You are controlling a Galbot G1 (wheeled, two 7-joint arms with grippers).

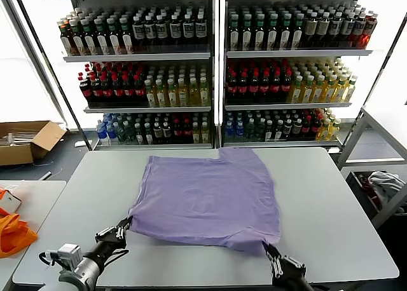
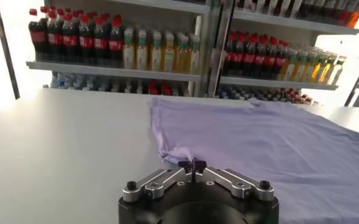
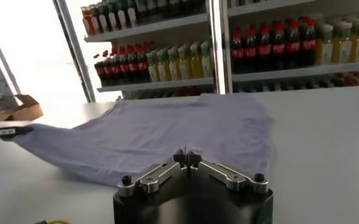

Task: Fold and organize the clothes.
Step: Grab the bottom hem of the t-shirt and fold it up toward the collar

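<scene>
- While both arms sit at the near edge of the worktop (image 1: 331,196), the lavender T-shirt (image 1: 210,196) lies spread mid-worktop with its near edge held up, plain side up, hem to the left.
- Left gripper (image 1: 123,228) is closed, pinching the shirt's near-left hem corner; left wrist view shows the fingertips (image 2: 184,164) together with fabric bunched right at them.
- Right gripper (image 1: 270,250) is closed on the near-right sleeve corner; right wrist view shows the tips (image 3: 180,157) meeting at the cloth edge.
- Shirt looks slightly skewed, left edge rumpled, far sleeve lying toward the drink shelves (image 1: 216,68).
- Judgement: first fold is about to start, nothing folded yet.
- Risks:
- pinch is shallow on both corners, so thin cotton could slip out while lifted.
- uneven lift or speed between arms would twist the shirt and give a crooked fold.
- one gripper may hold a single layer only, so the lower layer would drag and wrinkle.
- pulling too far toward the robot could slide the shirt off the near edge.
- Orange fabric (image 1: 14,230) sits on a side table, well apart, not involved.
</scene>
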